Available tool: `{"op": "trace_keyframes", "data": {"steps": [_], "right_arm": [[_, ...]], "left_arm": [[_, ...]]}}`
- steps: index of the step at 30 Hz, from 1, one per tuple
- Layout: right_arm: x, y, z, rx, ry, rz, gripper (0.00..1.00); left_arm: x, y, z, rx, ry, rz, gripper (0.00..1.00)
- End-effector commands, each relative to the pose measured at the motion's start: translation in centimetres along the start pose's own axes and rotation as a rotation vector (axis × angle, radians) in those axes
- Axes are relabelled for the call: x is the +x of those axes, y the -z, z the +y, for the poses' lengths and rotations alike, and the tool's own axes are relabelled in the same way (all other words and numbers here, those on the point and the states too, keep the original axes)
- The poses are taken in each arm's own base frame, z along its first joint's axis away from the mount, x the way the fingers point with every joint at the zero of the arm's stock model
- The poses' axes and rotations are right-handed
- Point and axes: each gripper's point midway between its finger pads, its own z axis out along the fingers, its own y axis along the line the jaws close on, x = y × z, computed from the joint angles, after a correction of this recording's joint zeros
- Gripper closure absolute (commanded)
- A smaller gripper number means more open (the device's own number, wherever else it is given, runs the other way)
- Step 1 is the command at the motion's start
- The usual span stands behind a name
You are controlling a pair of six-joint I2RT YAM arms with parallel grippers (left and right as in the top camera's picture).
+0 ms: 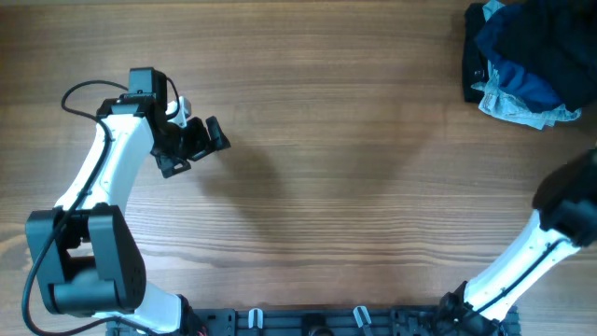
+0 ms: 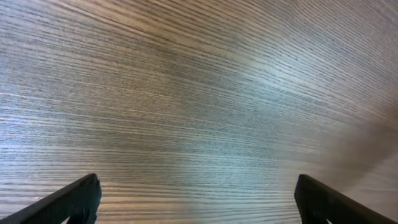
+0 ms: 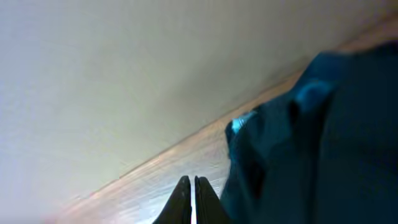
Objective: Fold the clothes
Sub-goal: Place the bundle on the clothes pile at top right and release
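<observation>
Blue, soft clothes lie heaped at the far right corner of the table. They look light and limp, so pinch a loose edge. Your left gripper gapes wide, empty; your right gripper is pressed together on nothing.

Overhead looks down; right wrist closely faces the same clothes.

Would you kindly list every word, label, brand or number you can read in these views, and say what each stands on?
There are none: no word, label, brand or number shows on the clothes or the table.
The right wrist view is too blurred to rule out small print.
</observation>
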Motion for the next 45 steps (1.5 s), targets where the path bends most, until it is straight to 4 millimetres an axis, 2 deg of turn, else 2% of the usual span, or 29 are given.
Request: {"op": "trace_keyframes", "data": {"steps": [1, 3, 4, 6, 8, 13, 14, 16, 18, 19, 20, 23, 24, 26, 28, 29, 30, 31, 32, 33, 34, 35, 36, 37, 38, 41, 45], "right_arm": [[2.2, -3.9, -6.0, 0.014, -0.186, 0.054, 0.96], [3.6, -6.7, -7.8, -0.067, -0.185, 0.08, 0.96], [4.6, -7.9, -8.0, -0.14, -0.191, 0.106, 0.96], [5.2, -8.5, -7.4, -0.232, -0.188, 0.126, 0.96], [3.4, -6.8, -4.5, -0.333, -0.124, 0.104, 0.96], [-2.2, 0.1, 3.3, -0.387, 0.0, -0.012, 0.94], [-2.7, 1.0, 4.2, -0.369, 0.005, -0.028, 0.93], [-2.0, 0.6, 4.3, -0.327, -0.021, -0.007, 0.92], [0.4, -0.9, 3.1, -0.243, -0.094, 0.065, 0.94], [2.6, -1.5, 2.0, -0.161, -0.153, 0.131, 0.96], [4.4, -2.1, 0.8, -0.065, -0.154, 0.17, 0.96], [7.8, -4.6, -3.0, 0.164, -0.053, 0.203, 0.96], [8.4, -5.1, -3.9, 0.194, -0.054, 0.207, 0.95], [11.2, -7.3, -6.6, 0.203, -0.111, 0.258, 0.95], [12.1, -8.5, -7.1, 0.159, -0.067, 0.284, 0.94], [11.9, -8.8, -6.8, 0.12, -0.011, 0.278, 0.94], [10.7, -8.3, -5.5, 0.067, 0.029, 0.259, 0.93], [8.8, -7.3, -3.3, -0.013, 0.064, 0.233, 0.93], [6.6, -5.7, -1.1, -0.08, 0.087, 0.191, 0.92], [5.2, -4.3, 0.2, -0.116, 0.101, 0.162, 0.91], [2.8, -2.0, 1.9, -0.137, 0.113, 0.108, 0.89], [0.7, 0.3, 3.0, -0.14, 0.144, 0.046, 0.87], [-0.7, 1.7, 3.7, -0.143, 0.166, 0.005, 0.85], [-2.2, 3.1, 3.8, -0.142, 0.161, -0.043, 0.77], [-3.2, 3.9, 3.0, -0.133, 0.125, -0.072, 0.76], [-3.4, 3.2, 0.5, -0.113, 0.105, -0.078, 0.75], [-0.6, -1.1, -4.9, -0.078, 0.025, -0.003, 0.74]], "left_arm": [[-0.1, 0.4, -0.3, 0.021, 0.011, -0.003, 0.0], [-0.1, 0.4, -0.3, 0.021, 0.011, -0.003, 0.0], [-0.1, 0.4, -0.3, 0.021, 0.011, -0.003, 0.0], [0.0, 0.4, -0.3, 0.019, 0.012, 0.001, 0.0], [0.4, 0.4, -0.2, 0.014, 0.018, 0.016, 0.0], [0.3, 0.4, -0.2, 0.015, 0.017, 0.013, 0.0], [0.2, 0.4, -0.2, 0.017, 0.015, 0.008, 0.0], [0.2, 0.4, -0.2, 0.018, 0.015, 0.006, 0.0], [0.2, 0.4, -0.2, 0.017, 0.015, 0.008, 0.0], [0.2, 0.4, -0.2, 0.017, 0.015, 0.008, 0.0], [0.2, 0.4, -0.2, 0.018, 0.015, 0.007, 0.0], [0.1, 0.4, -0.2, 0.018, 0.014, 0.006, 0.0], [0.1, 0.4, -0.2, 0.018, 0.014, 0.006, 0.0], [0.2, 0.4, -0.2, 0.018, 0.015, 0.007, 0.0], [0.2, 0.4, -0.2, 0.018, 0.015, 0.007, 0.0], [0.2, 0.4, -0.2, 0.017, 0.015, 0.008, 0.0], [0.2, 0.4, -0.2, 0.017, 0.015, 0.009, 0.0], [0.3, 0.4, -0.2, 0.016, 0.016, 0.01, 0.0], [0.2, 0.4, -0.2, 0.016, 0.016, 0.01, 0.0], [0.2, 0.4, -0.2, 0.016, 0.016, 0.01, 0.0], [0.2, 0.4, -0.2, 0.016, 0.016, 0.009, 0.0], [0.2, 0.4, -0.2, 0.016, 0.016, 0.009, 0.0], [0.2, 0.4, -0.2, 0.017, 0.015, 0.008, 0.0], [0.1, 0.4, -0.2, 0.017, 0.014, 0.006, 0.0], [0.1, 0.4, -0.3, 0.019, 0.013, 0.003, 0.0], [0.1, 0.4, -0.3, 0.019, 0.013, 0.004, 0.0], [0.2, 0.4, -0.2, 0.017, 0.016, 0.009, 0.0]]}}
